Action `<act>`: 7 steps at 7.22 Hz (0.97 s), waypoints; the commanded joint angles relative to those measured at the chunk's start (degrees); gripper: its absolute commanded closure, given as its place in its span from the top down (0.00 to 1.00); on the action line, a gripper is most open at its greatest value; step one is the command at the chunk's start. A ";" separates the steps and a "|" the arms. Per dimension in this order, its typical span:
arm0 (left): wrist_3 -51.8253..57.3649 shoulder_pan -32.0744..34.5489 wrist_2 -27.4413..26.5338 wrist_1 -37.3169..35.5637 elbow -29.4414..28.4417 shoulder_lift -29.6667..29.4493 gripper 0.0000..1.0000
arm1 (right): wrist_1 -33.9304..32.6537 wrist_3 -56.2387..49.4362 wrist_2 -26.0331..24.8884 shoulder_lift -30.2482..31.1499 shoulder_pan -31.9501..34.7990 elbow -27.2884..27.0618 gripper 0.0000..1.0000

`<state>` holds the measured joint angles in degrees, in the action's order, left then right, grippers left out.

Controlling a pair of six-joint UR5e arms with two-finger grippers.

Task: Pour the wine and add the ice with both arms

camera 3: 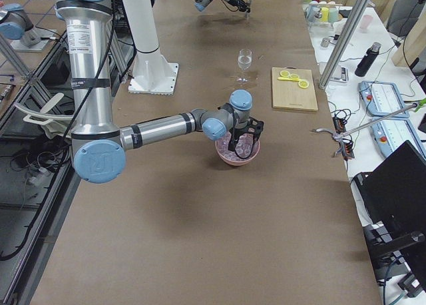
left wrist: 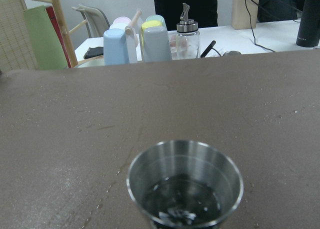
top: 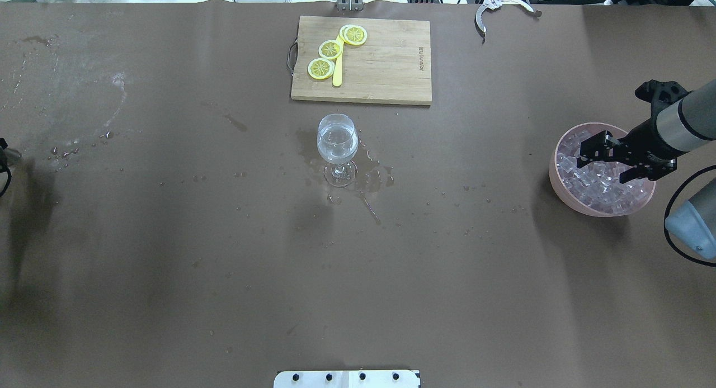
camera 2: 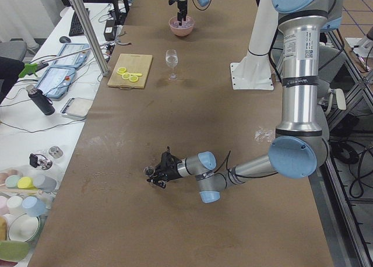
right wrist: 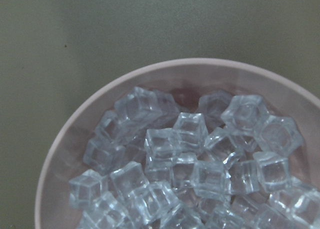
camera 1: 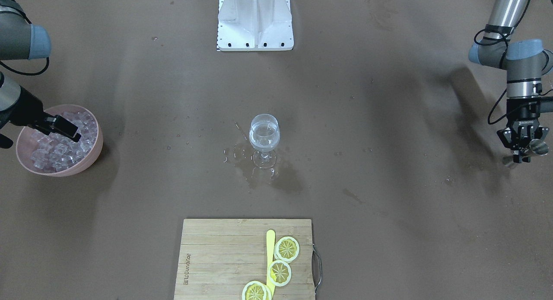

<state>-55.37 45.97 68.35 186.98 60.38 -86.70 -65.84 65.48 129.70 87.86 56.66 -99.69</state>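
Observation:
A wine glass [camera 1: 264, 133] stands mid-table [top: 337, 142], holding clear wine, with spilled liquid around its foot. A pink bowl [camera 1: 93, 155] of clear ice cubes [right wrist: 190, 164] sits at the table's end on my right [top: 562, 181]. My right gripper [top: 607, 156] hovers just above the ice [camera 1: 65, 127] with its jaws apart and nothing seen between them. My left gripper [camera 1: 525, 153] is low over the table at the other end, shut on a small steel cup [camera 1: 538, 147]. The left wrist view shows a little clear liquid in this cup [left wrist: 185, 189].
A wooden cutting board [top: 386, 58] with lemon slices [top: 330, 50] and a yellow knife lies beyond the glass. The white stand [camera 1: 255, 19] is at the robot's side. Metal tongs [top: 492, 5] lie at the far edge. Cups and a bottle [left wrist: 187, 36] stand off the table's left end.

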 commanded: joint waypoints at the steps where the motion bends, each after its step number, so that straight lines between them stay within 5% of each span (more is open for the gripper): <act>1: 0.09 0.00 -0.06 0.48 0.26 0.04 0.00 | 0.27 0.26 -0.50 0.47 -0.85 -0.33 1.00; 5: 4.92 2.88 1.95 -0.48 10.18 3.90 0.00 | -0.17 0.26 -1.55 3.98 -3.30 -4.02 0.99; 7: 9.48 6.85 4.60 -12.18 21.46 4.86 0.00 | -0.17 0.26 -1.73 3.99 -4.79 -3.94 0.96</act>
<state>-48.31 51.12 71.91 182.02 74.62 -82.72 -66.00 65.74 128.16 91.72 52.92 -103.56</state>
